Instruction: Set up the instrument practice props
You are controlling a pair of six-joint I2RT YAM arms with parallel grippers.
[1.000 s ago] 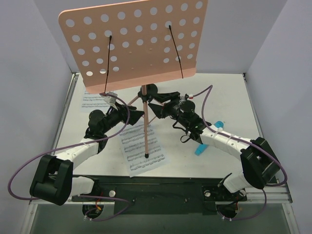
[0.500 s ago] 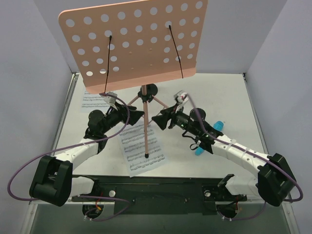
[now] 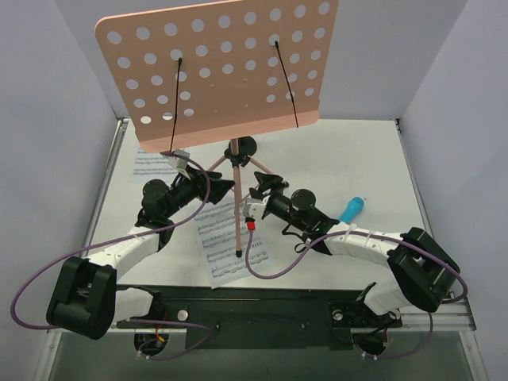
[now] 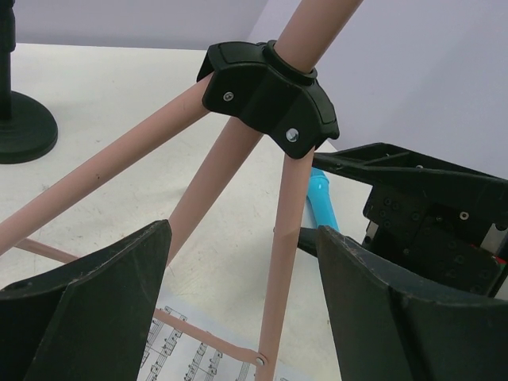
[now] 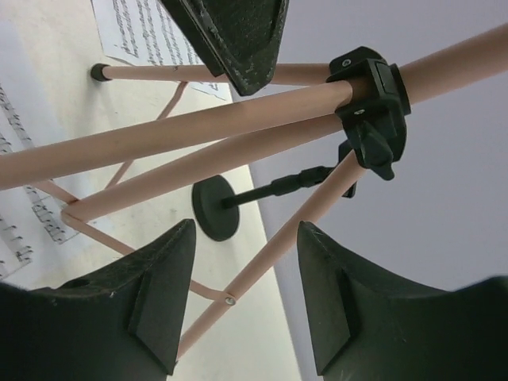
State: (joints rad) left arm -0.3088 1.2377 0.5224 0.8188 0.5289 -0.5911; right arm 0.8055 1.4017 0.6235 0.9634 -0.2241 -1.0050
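The pink perforated stand desk [image 3: 214, 71] with two black wire page-holders [image 3: 175, 103] stands high on its pink tripod [image 3: 236, 214]. One sheet-music page [image 3: 226, 242] lies under the tripod's legs; a second page [image 3: 149, 163] lies at the back left. My left gripper [image 3: 228, 186] is open just left of the tripod. In the left wrist view, one pink leg [image 4: 284, 254] runs between its fingers [image 4: 95, 309], below the black joint [image 4: 270, 87]. My right gripper [image 3: 260, 188] is open on the tripod's right. A leg [image 5: 274, 242] passes between its fingers [image 5: 155, 294] untouched.
A blue cylindrical object [image 3: 352, 209] lies on the table behind the right arm. A black round base [image 3: 244, 147] stands behind the tripod. The tilted desk overhangs the back of the table. Grey walls close in both sides.
The right arm has drawn back, rolled its wrist and come in lower beside the tripod legs, with its cable now looped in front. The left arm and the stand have stayed put.
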